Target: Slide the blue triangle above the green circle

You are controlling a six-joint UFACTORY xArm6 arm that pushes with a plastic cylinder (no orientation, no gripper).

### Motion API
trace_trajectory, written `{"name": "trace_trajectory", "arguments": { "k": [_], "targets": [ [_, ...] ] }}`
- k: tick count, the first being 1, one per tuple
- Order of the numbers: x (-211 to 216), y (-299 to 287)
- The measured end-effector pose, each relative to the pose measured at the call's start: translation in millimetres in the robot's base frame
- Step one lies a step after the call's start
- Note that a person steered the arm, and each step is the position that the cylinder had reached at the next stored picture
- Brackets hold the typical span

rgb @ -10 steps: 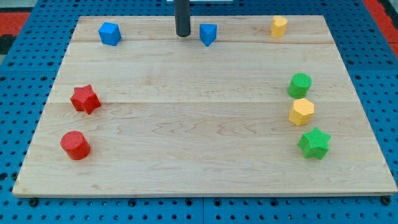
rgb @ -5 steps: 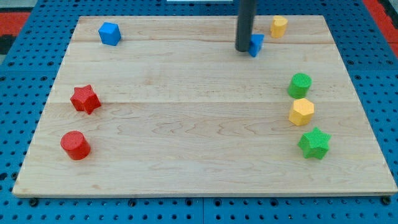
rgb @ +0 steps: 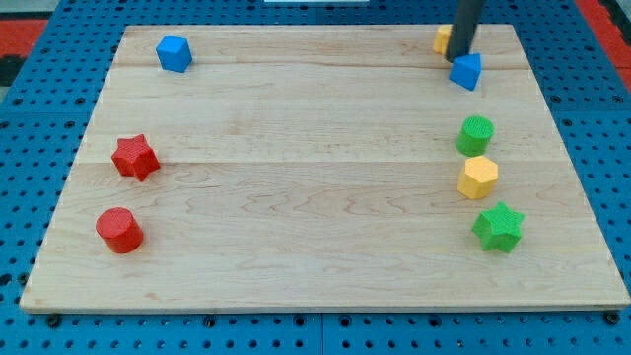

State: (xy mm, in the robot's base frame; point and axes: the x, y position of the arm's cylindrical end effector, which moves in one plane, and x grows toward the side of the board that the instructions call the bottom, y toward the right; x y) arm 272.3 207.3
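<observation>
Camera view: my tip (rgb: 460, 57), bare rod with no jaws to open or close, touches blue triangle (rgb: 466, 71) at its upper-left edge, upper right of frame. Triangle sits directly above green circle (rgb: 475, 134), apart from it; placement looks about right. Yellow block (rgb: 443, 39) partly hidden behind rod.

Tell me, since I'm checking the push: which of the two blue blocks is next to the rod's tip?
The blue triangle, at the view's upper right above the green circle, beside my tip. The blue cube sits far left.
</observation>
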Motion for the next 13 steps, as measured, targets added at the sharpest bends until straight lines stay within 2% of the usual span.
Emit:
{"name": "trace_trajectory", "arguments": {
  "k": [1, 2, 4, 6, 8, 9, 10, 11, 12, 13],
  "targets": [
    [35.1, 2.3],
    [41.8, 17.1],
    [60.5, 105.3],
    [63.0, 71.5],
    [64.8, 69.2],
    [88.3, 69.4],
    [92.3, 64.3],
    [52.1, 66.4],
    [55.5, 29.7],
    [49.8, 20.1]
  ]
}}
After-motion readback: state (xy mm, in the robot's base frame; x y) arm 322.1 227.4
